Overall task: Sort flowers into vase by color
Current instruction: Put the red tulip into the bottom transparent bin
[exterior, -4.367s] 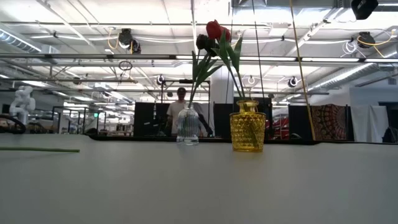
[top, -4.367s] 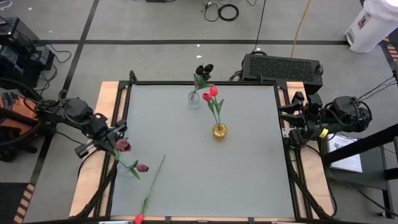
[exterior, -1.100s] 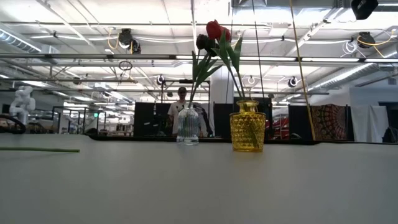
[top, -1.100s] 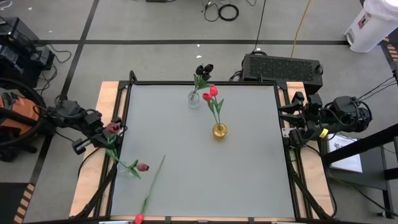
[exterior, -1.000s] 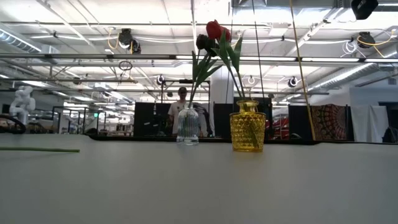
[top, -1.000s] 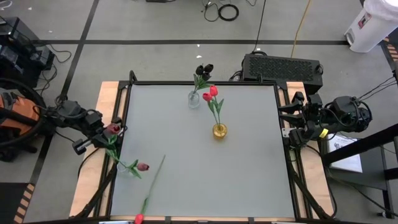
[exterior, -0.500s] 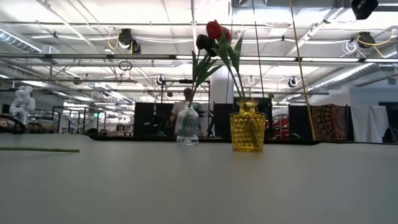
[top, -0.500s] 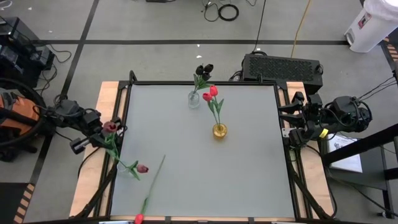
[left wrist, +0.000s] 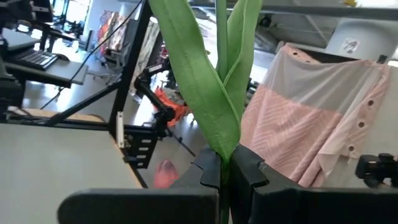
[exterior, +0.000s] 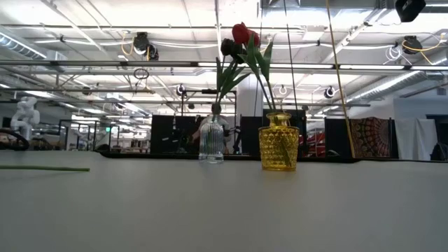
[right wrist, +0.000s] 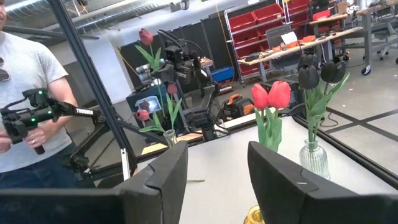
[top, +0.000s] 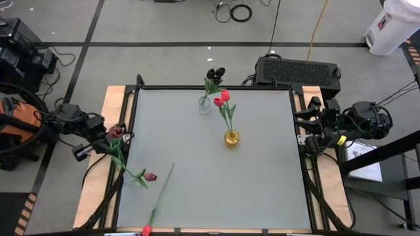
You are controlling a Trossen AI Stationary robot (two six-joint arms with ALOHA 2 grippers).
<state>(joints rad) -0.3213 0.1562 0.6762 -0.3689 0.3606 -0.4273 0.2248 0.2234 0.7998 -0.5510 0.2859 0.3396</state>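
Note:
My left gripper (top: 105,139) hangs over the table's left edge, shut on a dark maroon tulip (top: 117,131) with green leaves (left wrist: 211,87). Its stem slants down toward a small clear vase (top: 134,177) that holds two other maroon tulips (top: 150,177); whether the stem's end is inside, I cannot tell. Black tulips (top: 214,73) stand in a clear ribbed vase (exterior: 211,143). Red tulips (top: 222,98) stand in a yellow vase (exterior: 278,143). One red tulip (top: 146,230) lies flat at the near edge. My right gripper (right wrist: 217,168) waits open at the table's right edge. My left gripper pinches the maroon tulip's stem (left wrist: 222,167) between its two fingers, just below where the leaves fork. The fingers (left wrist: 208,167) lie across the stem. The tulip stands roughly upright in the hold, leaves and head above the fingers, lifted off the table.
The right of the grey table (top: 262,177) holds nothing. The lying tulip's stem (top: 164,187) crosses the near left part. A black box (top: 298,69) sits beyond the far right corner. A person (right wrist: 31,93) with a handheld device stands beyond the table.
My left gripper has drifted a little toward the table's left edge, still shut on the maroon tulip, whose head has moved with it. In the low view a person in the room has walked behind the clear ribbed vase.

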